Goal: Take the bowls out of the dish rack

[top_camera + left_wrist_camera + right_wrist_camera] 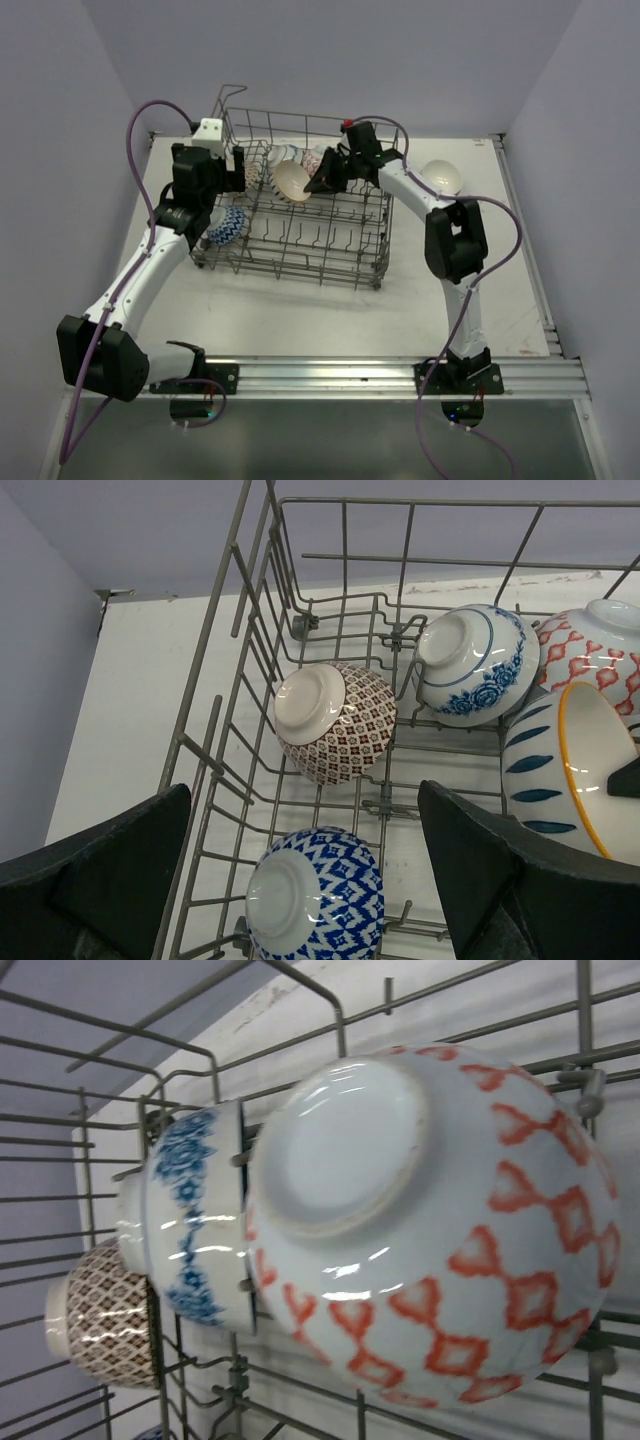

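Observation:
The wire dish rack [372, 258] holds several bowls on edge. In the left wrist view these are a brown-patterned bowl [335, 722], a blue floral bowl [478, 663], a red-patterned bowl [598, 648], a blue-dash bowl with a yellow rim [560, 770] and a blue diamond bowl [318, 898]. My left gripper [305, 805] is open over the rack's left end, above the blue diamond bowl [228, 228]. My right gripper [322, 182] reaches into the rack at the rim of the yellow-rimmed bowl [291, 180]. Its fingers are hidden in the right wrist view, which is filled by the red-patterned bowl [430, 1220].
A plain white bowl [441, 177] sits on the table right of the rack. The rack's raised handle [232, 97] stands at its far left corner. Walls close in the table on the left, back and right.

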### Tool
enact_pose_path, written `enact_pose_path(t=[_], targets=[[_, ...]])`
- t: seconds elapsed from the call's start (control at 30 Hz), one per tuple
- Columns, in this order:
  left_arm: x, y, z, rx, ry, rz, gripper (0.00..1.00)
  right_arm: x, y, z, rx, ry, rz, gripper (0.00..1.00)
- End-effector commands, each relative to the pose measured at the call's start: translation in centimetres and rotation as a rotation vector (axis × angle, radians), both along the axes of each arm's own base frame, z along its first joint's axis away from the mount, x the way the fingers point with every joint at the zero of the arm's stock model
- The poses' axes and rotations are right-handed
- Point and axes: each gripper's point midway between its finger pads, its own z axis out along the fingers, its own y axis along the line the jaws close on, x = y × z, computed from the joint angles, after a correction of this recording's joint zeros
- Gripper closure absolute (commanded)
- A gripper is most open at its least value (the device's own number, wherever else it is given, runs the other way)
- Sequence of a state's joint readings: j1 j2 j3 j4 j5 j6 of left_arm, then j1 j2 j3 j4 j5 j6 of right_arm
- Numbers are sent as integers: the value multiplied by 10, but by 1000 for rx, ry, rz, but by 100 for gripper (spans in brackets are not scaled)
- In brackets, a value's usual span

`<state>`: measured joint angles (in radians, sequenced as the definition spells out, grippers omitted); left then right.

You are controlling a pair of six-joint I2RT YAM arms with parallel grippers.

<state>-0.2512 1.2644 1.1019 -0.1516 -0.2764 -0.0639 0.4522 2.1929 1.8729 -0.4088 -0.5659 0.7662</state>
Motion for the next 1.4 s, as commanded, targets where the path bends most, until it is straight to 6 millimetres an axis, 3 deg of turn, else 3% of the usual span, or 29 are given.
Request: enact_pose_path(t=[0.0,0.13,0.23,0.4,0.5,0.53,0.6,0.63,0.77,0.83,1.0,1.17,1.37], targets=[[0,-2,30,-18,-68,-5,0,-18,12,97,127,-192,96,100],[0,-2,31,-20,-70,-5,0,-14,-19,136,85,-277,34,100],[0,-2,30,-16,-67,-4,0,-1,-54,144,77,-280,-33,100],[1,-3,27,-16,-59,-7,0,16,-125,141,10,-281,-153,100],[2,-4,26,-18,-54,-11,0,27,-180,147,-50,-302,-288,100],[2,-4,27,-18,-56,-11,0,34,-207,147,-61,-301,-355,100],[2,-4,26,-17,-54,-9,0,38,-238,148,-97,-305,-444,100],[2,-4,26,-15,-53,-10,0,41,-266,147,-113,-299,-511,100],[3,-3,25,-14,-50,-5,0,40,-325,136,-166,-267,-667,100],[2,-3,25,-14,-50,-8,0,35,-356,119,-236,-218,-734,100],[3,-4,24,-15,-48,-11,0,25,-400,81,-427,-144,-808,100],[7,-6,14,-14,-26,-13,0,26,-415,52,-512,-96,-839,100],[9,-9,10,-18,-13,-23,0,38,-419,28,-534,-40,-816,100]])
